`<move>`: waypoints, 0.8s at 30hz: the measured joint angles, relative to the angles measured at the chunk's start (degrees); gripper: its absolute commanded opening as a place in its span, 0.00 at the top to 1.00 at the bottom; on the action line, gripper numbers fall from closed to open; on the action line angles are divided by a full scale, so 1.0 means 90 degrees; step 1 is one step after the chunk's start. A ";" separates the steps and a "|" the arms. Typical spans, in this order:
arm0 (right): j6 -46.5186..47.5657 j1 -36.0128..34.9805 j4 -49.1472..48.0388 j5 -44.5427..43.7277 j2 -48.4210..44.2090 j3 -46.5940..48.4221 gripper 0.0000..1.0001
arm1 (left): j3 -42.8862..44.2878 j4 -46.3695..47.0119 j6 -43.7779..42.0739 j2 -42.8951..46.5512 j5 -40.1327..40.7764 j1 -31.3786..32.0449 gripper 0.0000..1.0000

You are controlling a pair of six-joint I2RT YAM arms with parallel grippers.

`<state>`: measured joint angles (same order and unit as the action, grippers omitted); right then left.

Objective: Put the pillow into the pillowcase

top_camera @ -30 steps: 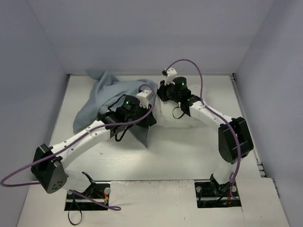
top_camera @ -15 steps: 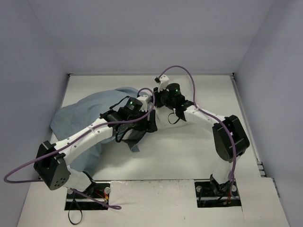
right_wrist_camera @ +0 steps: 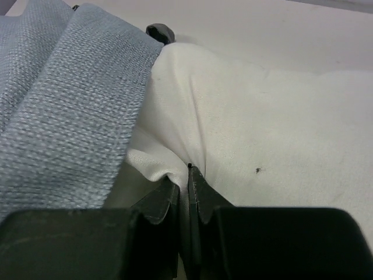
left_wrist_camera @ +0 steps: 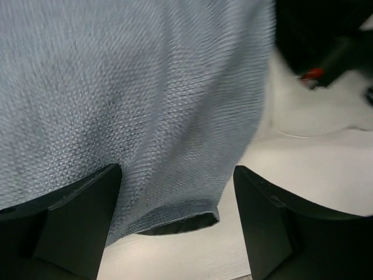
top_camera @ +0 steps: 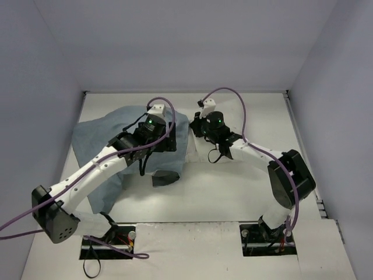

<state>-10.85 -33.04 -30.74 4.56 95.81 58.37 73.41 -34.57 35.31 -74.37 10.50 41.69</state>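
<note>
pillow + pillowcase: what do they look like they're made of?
Pillowcase: woven cloth, pale blue-grey on the side showing, matte. The weave is coarse and plainly visible, with a folded hem, and it drapes limply. Possibly cotton or a blend; the fibre can't be told. Pillow: smooth, fine-woven white fabric shell, likely over soft fill, since it gathers into soft creases where the right gripper pinches it.

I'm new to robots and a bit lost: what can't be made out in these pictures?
- Right wrist view: the pillow runs off the frame's edges.
- Top view: how far the pillow is inside the pillowcase; fabric, the left arm and the right arm cover it.
- Left wrist view: dark shape at top right, too blurred to identify.
</note>
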 measured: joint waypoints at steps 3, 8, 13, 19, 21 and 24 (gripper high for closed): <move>-0.0199 -0.0012 -0.0092 -0.0396 -0.0226 -0.0301 1.00 | -0.0255 -0.0017 0.0002 -0.0481 -0.0002 -0.0080 0.26; -0.0561 -0.0153 -0.0219 -0.1086 -0.0748 -0.0937 1.00 | -0.0444 0.0287 -0.0209 -0.1275 -0.0323 -0.0352 0.26; -0.0576 -0.0124 -0.0284 -0.1234 -0.0850 -0.1069 1.00 | -0.0233 0.0600 -0.0816 -0.1447 -0.0585 -0.0733 0.26; -0.0323 0.0049 -0.0323 -0.0770 -0.0850 -0.1069 1.00 | -0.0172 0.0668 -0.1683 -0.1258 -0.0622 -0.0976 0.26; -0.0265 0.0056 -0.0323 -0.0678 -0.0850 -0.1066 1.00 | -0.0279 0.0663 -0.1880 -0.1258 -0.0600 -0.1054 0.26; -0.0238 0.0056 -0.0321 -0.0559 -0.0850 -0.1054 1.00 | -0.0505 0.0612 -0.2076 -0.1280 -0.0520 -0.1146 0.35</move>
<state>-12.99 -32.53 -33.63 -0.47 88.16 48.88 68.86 -29.06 16.62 -85.89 5.82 31.38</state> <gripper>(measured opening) 0.031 0.719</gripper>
